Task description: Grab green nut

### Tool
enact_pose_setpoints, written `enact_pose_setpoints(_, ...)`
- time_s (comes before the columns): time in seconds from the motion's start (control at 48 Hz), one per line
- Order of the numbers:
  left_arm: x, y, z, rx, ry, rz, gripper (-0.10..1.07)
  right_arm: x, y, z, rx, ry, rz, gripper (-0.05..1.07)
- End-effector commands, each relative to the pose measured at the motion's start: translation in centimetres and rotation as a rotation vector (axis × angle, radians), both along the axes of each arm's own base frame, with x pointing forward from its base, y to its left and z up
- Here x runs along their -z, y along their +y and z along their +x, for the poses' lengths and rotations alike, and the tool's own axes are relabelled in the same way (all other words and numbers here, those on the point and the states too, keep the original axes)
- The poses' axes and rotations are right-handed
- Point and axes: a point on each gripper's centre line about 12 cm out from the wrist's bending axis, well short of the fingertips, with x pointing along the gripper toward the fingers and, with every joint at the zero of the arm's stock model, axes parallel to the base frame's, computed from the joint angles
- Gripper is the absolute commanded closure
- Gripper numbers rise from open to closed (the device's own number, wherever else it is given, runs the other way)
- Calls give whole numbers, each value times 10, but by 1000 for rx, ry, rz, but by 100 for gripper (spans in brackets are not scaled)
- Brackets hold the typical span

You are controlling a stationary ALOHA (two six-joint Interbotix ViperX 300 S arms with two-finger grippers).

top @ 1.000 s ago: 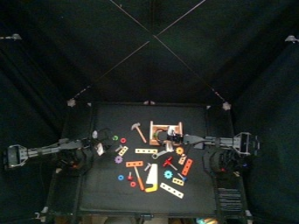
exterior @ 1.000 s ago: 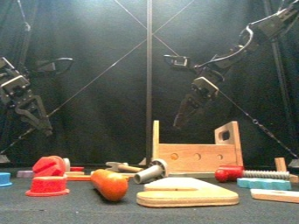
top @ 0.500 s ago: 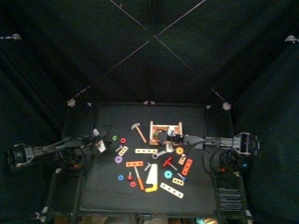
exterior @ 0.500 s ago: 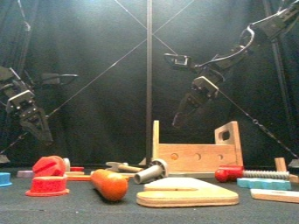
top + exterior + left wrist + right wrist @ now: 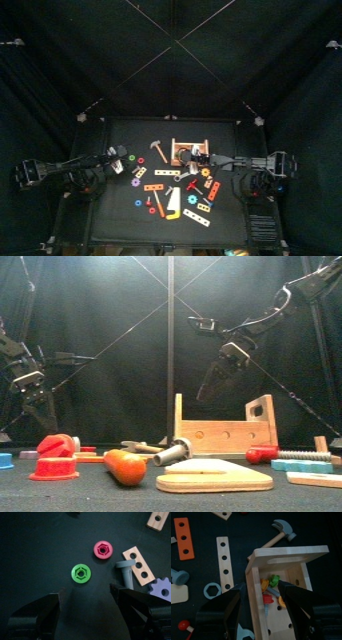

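Note:
The green nut is a small green ring lying flat on the black table, straight beyond my left gripper's open, empty jaws, with a gap between them. A red nut lies just past it. In the top view my left gripper is over the table's left part; in the front view it hangs low at the left. My right gripper is open and empty, held above the wooden toolbox; it also shows in the front view.
Near the green nut lie a blue bolt, a holed wooden strip and a purple gear. A toy hammer, wooden strip and orange strip lie around the toolbox. A wooden saw lies in front.
My left arm has reached further right over the table and its gripper has come lower. The right arm has not moved.

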Motion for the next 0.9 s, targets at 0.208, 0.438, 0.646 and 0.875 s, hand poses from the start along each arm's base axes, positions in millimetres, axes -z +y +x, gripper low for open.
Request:
enact_pose_setpoints(0.208, 3, 23, 12, -58, -19, 9, -5, -3, 0, 3, -1, -16, -1, 14)
enact_pose_setpoints(0.438, 25, 30, 22, -52, 61, -41, -5, -3, 1, 3, -3, -16, -1, 14)
enact_pose_setpoints(0.646, 39, 34, 29, -53, 110, -74, -5, -2, 0, 2, -1, -13, 0, 14)
enact_pose_setpoints(0.875, 46, 35, 31, -50, 140, -92, -3, -1, 2, 2, -7, -5, 2, 14)
